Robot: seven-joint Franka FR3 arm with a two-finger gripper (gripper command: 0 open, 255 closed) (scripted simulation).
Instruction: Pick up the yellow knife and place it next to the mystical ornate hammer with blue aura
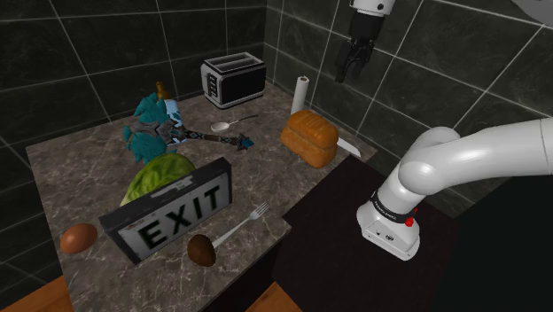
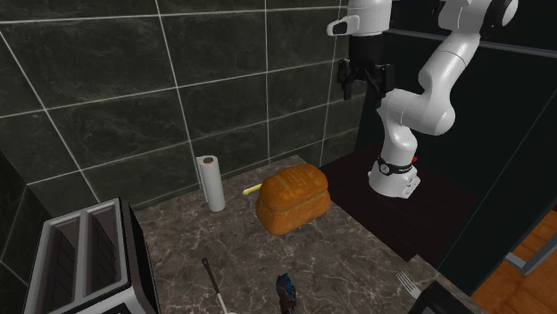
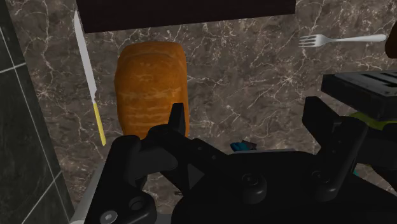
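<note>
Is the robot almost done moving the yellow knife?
Not yet; nothing is done. The knife lies behind the bread loaf, by the wall. The gripper hangs open high above, holding nothing. Left to do: grab the knife and carry it beside the hammer.

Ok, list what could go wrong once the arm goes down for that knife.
The knife lies in the narrow strip between the bread loaf and the tiled wall; the open fingers could bump either going down.
It is thin and flat on the counter, so the grip may slip.
The hammer has a spoon and cabbage close by; setting the knife down may nudge them.
</note>
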